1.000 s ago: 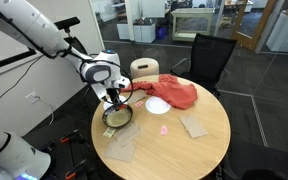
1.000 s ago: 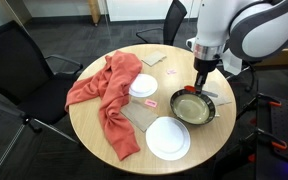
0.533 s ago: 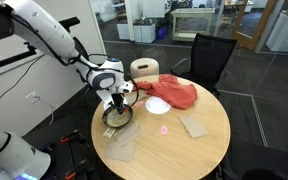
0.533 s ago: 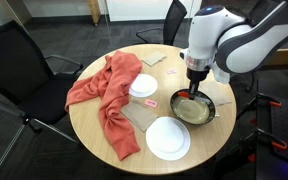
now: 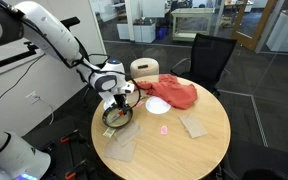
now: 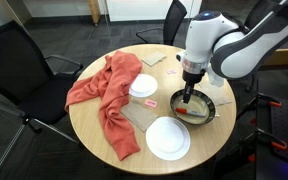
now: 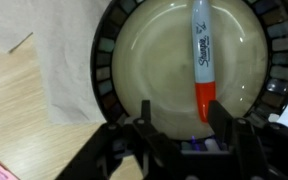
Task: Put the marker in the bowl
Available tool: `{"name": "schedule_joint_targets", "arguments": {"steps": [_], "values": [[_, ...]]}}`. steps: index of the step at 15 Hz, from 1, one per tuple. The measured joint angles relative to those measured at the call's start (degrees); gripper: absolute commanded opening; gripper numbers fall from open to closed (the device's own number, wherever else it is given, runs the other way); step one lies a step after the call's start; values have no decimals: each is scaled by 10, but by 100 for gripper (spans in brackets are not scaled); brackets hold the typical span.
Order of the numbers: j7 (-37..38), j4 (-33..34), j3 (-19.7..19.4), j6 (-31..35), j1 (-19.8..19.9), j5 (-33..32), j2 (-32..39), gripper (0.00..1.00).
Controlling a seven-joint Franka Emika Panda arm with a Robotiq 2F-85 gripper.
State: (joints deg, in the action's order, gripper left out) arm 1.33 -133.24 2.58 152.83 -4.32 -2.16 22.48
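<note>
The bowl (image 7: pixel 174 55), dark-rimmed with a pale yellowish inside, fills the wrist view. The marker (image 7: pixel 203 60), pale-bodied with a red end, lies inside it, its red end pointing toward my gripper. My gripper (image 7: pixel 180 128) is open just above the bowl's near rim, and its right finger stands close beside the red end without gripping it. In both exterior views the gripper (image 5: pixel 117 106) (image 6: pixel 189 97) hangs low over the bowl (image 5: pixel 108 121) (image 6: pixel 206 111) at the round table's edge.
A red cloth (image 6: pixel 102 95) lies across the table. Two flat white discs (image 6: pixel 168 138) (image 6: pixel 144 85), two tiny pink items (image 6: pixel 150 103) and brown paper sheets (image 5: pixel 194 125) (image 7: pixel 64 70) lie around the bowl. Office chairs stand around the table.
My gripper has come down and slightly sideways over the bowl. The marker now lies in the bowl.
</note>
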Motion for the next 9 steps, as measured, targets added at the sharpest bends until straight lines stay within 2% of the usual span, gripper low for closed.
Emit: {"name": "schedule_joint_targets", "arguments": {"steps": [1, 9], "values": [[0, 1, 0, 1, 0, 0, 0, 99], [0, 3, 0, 6, 0, 0, 0, 100]]}}
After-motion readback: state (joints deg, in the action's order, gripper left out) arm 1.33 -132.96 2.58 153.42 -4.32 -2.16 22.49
